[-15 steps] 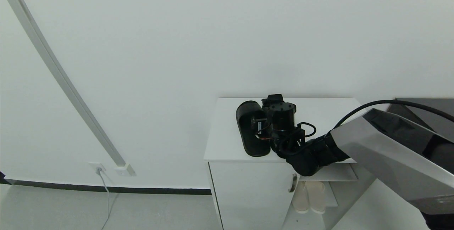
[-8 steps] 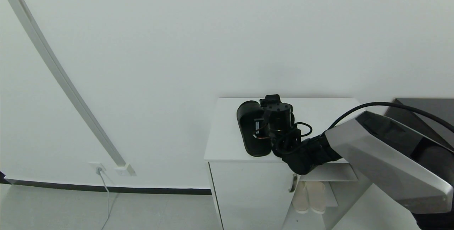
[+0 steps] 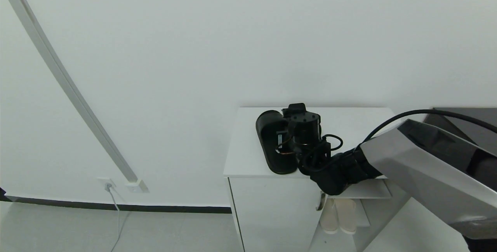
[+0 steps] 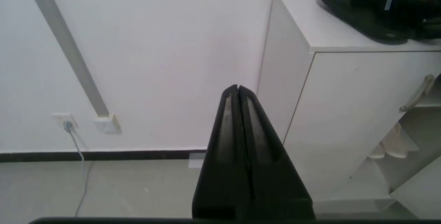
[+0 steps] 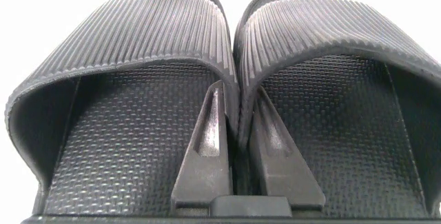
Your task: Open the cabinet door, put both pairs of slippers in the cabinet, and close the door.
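Observation:
A pair of black slippers (image 3: 273, 143) sits side by side on the white cabinet's top (image 3: 244, 159). My right gripper (image 3: 292, 122) is over them from the near side. In the right wrist view its fingers (image 5: 207, 148) reach under both ribbed straps (image 5: 138, 45), and the right gripper (image 5: 238, 93) is shut on the two inner strap edges. A pale pair of slippers (image 3: 338, 215) stands on a lower shelf in the cabinet's open right side. My left gripper (image 4: 238, 89) is shut and empty, low and left of the cabinet (image 4: 344, 114).
The cabinet's left door (image 3: 275, 213) is shut, with a handle (image 3: 321, 200) at its right edge. A wall socket with a cable (image 3: 108, 185) and a slanted white duct (image 3: 66, 81) are on the wall to the left. Grey floor lies in front.
My right gripper and the black slippers have shifted slightly left on the cabinet top. The right arm's elbow has moved a little.

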